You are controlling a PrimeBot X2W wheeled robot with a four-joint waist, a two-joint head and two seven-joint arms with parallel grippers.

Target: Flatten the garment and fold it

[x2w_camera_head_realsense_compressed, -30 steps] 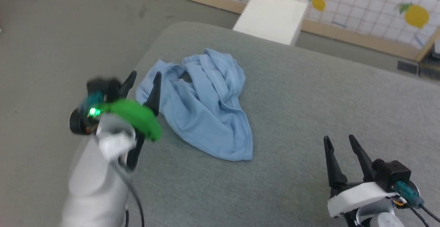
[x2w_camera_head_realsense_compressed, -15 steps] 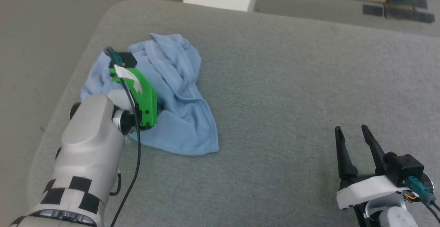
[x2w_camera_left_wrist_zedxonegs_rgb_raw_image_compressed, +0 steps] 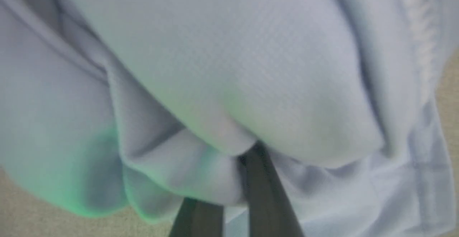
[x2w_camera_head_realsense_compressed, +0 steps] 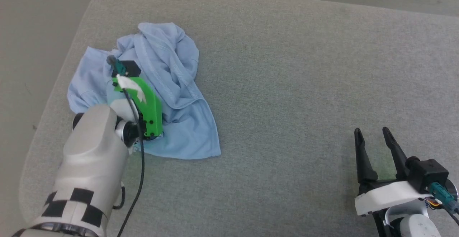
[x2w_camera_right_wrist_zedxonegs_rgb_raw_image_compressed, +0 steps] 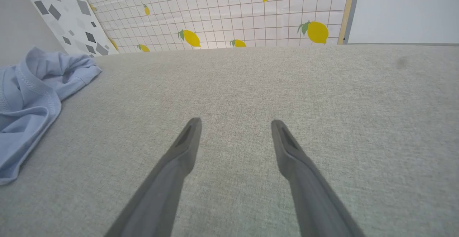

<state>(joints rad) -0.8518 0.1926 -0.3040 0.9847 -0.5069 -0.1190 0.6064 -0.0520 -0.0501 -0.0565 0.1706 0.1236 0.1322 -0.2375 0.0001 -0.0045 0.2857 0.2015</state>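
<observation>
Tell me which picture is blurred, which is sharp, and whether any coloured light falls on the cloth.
Left wrist view: the crumpled light-blue knit garment is too close and out of focus, with a green tint at its lower left. Right wrist view: sharp, evenly lit grey fabric surface. Head view: sharp, soft light, no glare.

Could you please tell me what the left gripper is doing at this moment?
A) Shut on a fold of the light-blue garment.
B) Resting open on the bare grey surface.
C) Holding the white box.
A: in the left wrist view, the left gripper has its dark fingers closed together with a fold of the garment pinched between them.
</observation>
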